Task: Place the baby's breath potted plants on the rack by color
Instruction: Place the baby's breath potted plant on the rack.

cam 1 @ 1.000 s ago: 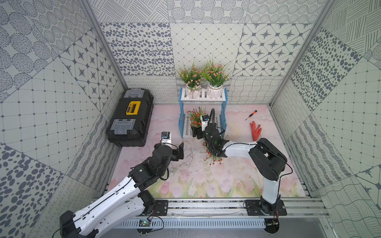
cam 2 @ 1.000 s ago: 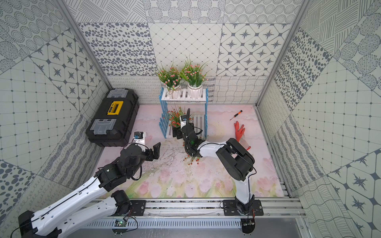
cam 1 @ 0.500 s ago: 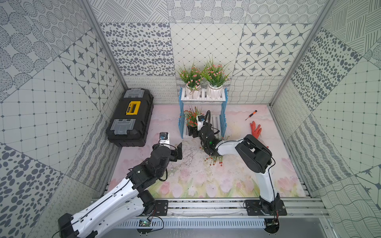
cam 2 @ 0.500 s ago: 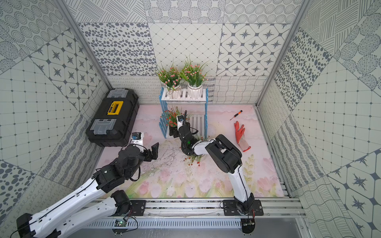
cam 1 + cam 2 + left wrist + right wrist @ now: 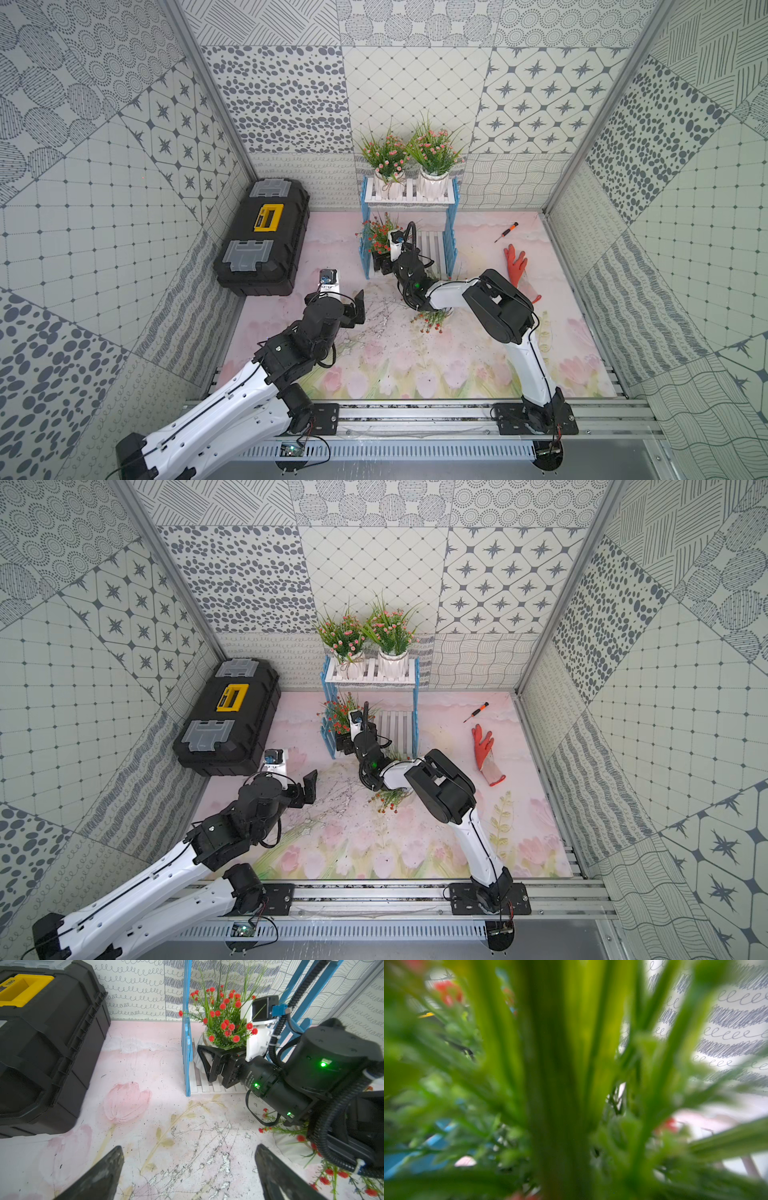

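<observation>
- Since the left pink plant (image 5: 384, 162) and the right pink plant (image 5: 434, 151) stand upright side by side on the top shelf of the rack (image 5: 450, 243), upper centre of both top views, the pink half of the sorting looks done.
- One red plant (image 5: 224, 1020) stands upright at the left end of the lower shelf, its white pot just inside the blue lattice side. I judge it placed, or very nearly so.
- The right gripper (image 5: 207, 1059) is at that pot, with a black finger against its near side. The far finger is hidden by pot and leaves, so I cannot tell whether it pinches the pot or merely flanks it. The right wrist view shows only blurred green stems and gives no help.
- The last red plant (image 5: 432, 321) lies on its side on the flowered mat (image 5: 374, 374), below the rack in the frame and partly under the right arm. Its pot is mostly hidden in the top views. It is the one item plainly left: it must be picked up, set upright and put beside its red mate, where the lower shelf's right half shows bare slats.
- The left gripper (image 5: 189, 1148) hovers over bare mat, centre-left of the top views, with its jaws spread wide and holding nothing.
- Off to the sides, the black-and-yellow toolbox (image 5: 262, 237), the screwdriver (image 5: 506, 232) and the orange glove (image 5: 517, 268) have no part in the job.
</observation>
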